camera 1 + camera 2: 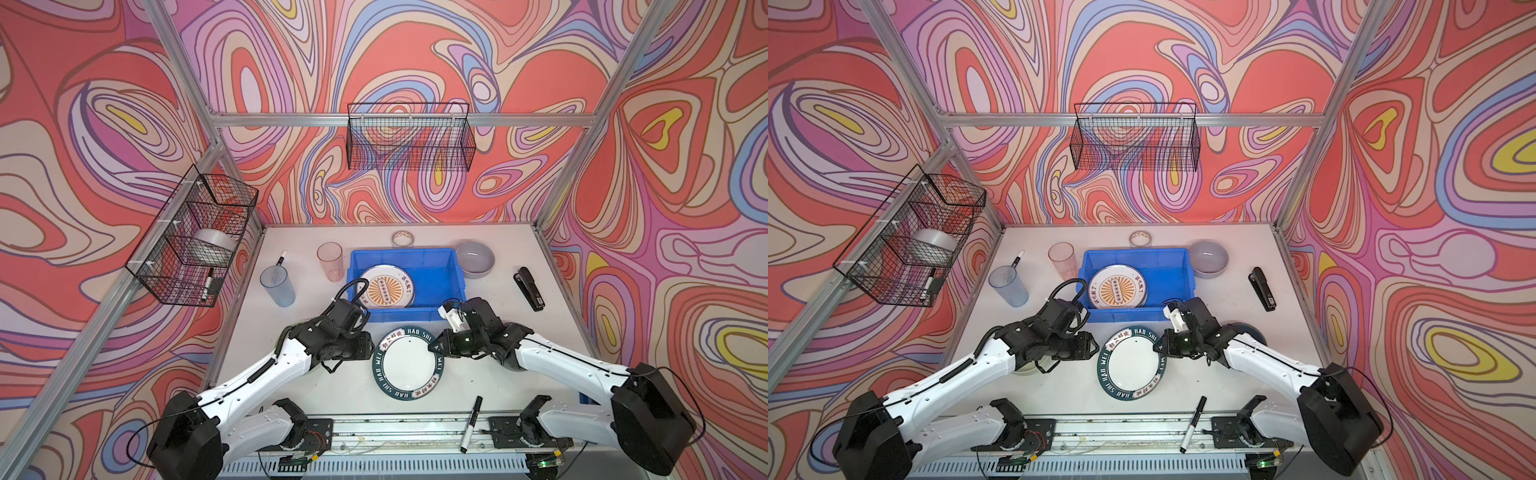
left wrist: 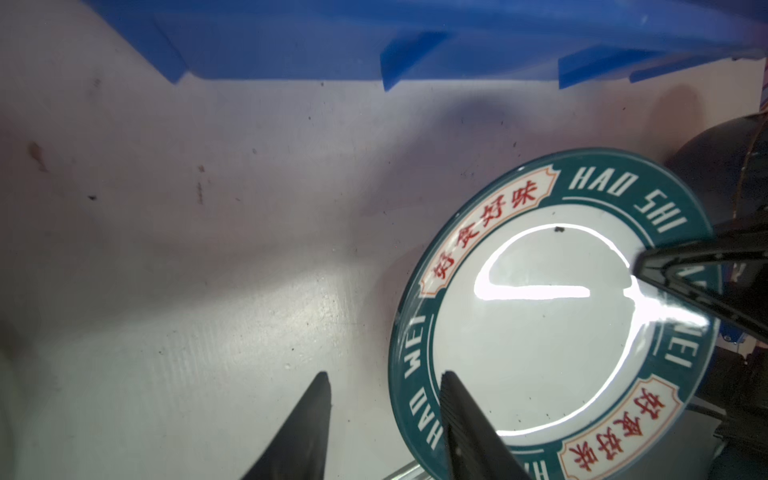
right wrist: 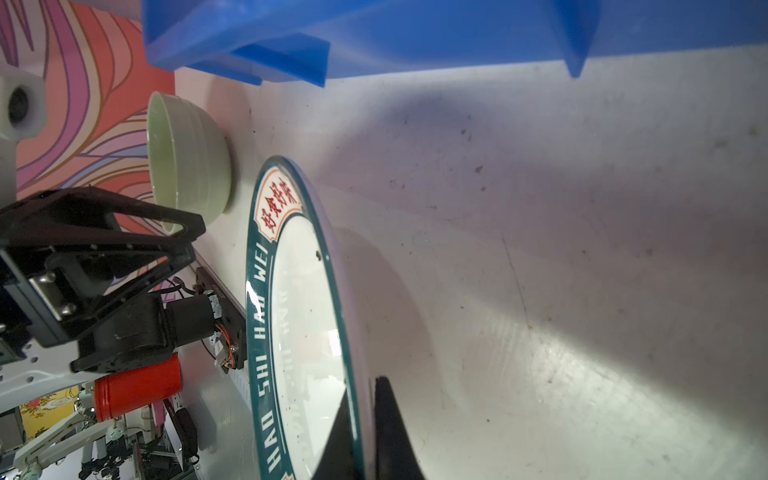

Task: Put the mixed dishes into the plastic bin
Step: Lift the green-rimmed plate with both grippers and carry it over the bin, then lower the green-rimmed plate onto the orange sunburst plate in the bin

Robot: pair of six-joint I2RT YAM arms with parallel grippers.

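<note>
Now your right hand (image 3: 363,390) pinches the rim of the lettered plate (image 2: 540,332), likely to lift it into the blue bin (image 1: 415,316), while your left hand (image 2: 384,374) hovers half-open at its opposite edge.

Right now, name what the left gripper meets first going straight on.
Probably the blue bin, its near wall; only bare table lies before the left gripper, though depth is unclear.
</note>
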